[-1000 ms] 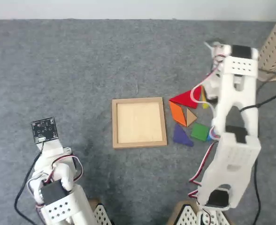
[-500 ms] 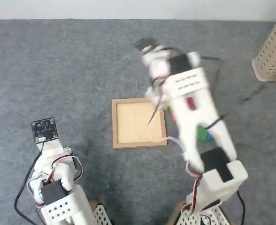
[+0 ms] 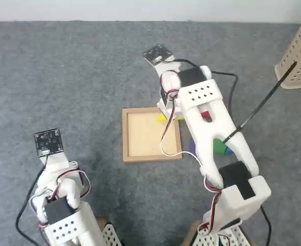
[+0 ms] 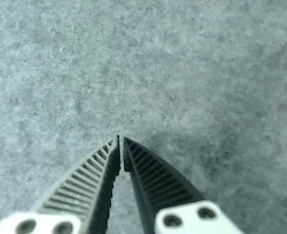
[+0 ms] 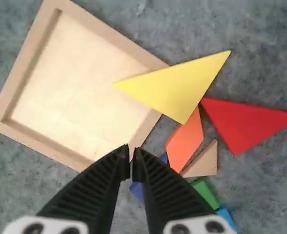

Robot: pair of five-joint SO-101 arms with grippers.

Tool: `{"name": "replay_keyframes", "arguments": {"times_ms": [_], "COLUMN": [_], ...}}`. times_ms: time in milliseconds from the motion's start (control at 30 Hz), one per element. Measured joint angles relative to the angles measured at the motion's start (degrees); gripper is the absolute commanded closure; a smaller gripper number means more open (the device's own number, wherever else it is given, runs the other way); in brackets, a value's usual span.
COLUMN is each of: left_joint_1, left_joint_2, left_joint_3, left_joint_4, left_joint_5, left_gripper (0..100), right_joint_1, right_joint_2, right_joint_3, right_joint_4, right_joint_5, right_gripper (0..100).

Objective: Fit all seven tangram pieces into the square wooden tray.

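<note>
Seat the yellow triangle (image 5: pixel 177 90) first; found lying across the tray (image 5: pixel 70 92) at the corner nearest the loose pieces, with one tip over the tray floor and the wide end overhanging the rim; probably propped on that rim rather than flat, though hard to tell. Right gripper (image 5: pixel 131 149) above the tray's rim just beside it, jaws all but closed, holding nothing; either open wide and grip the overhanging edge, or use the closed tips as a pusher. Nudge low and slow toward the tray's middle; square the long side to a tray wall; avoid dragging the red triangle (image 5: pixel 241 124) and orange piece (image 5: pixel 185 141) just outside the tray. Left gripper (image 4: pixel 120 141) pressed shut, empty, over bare carpet well apart from the tray; leave parked.
</note>
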Motion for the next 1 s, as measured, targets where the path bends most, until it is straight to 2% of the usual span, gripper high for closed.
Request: {"name": "replay_keyframes", "arguments": {"times_ms": [133,267,533,867,1000], "left_joint_1": [0.0,0.0,-0.09,-0.09,-0.09], "left_joint_2": [0.0,0.0,0.0,0.0,0.0], "left_joint_3": [0.0,0.0,0.0,0.0,0.0], "left_joint_4": [0.0,0.0,0.0,0.0,0.0], "left_joint_5": [0.0,0.0,0.0,0.0,0.0], "left_gripper": [99,99,99,99,99], "right_joint_1": [5.45,8.7,7.47,4.04,0.26], "right_joint_2": [3.52,10.46,16.7,20.75,20.84], "right_joint_3": [-0.79,-0.97,-0.97,-1.93,-2.55], "right_joint_4": [-5.36,-10.37,-17.85,-18.73,-18.29], "right_joint_5": [-0.26,-0.44,-3.52,-4.22,-4.48], "right_gripper": [81.9,82.4,84.5,84.6,84.6]}}
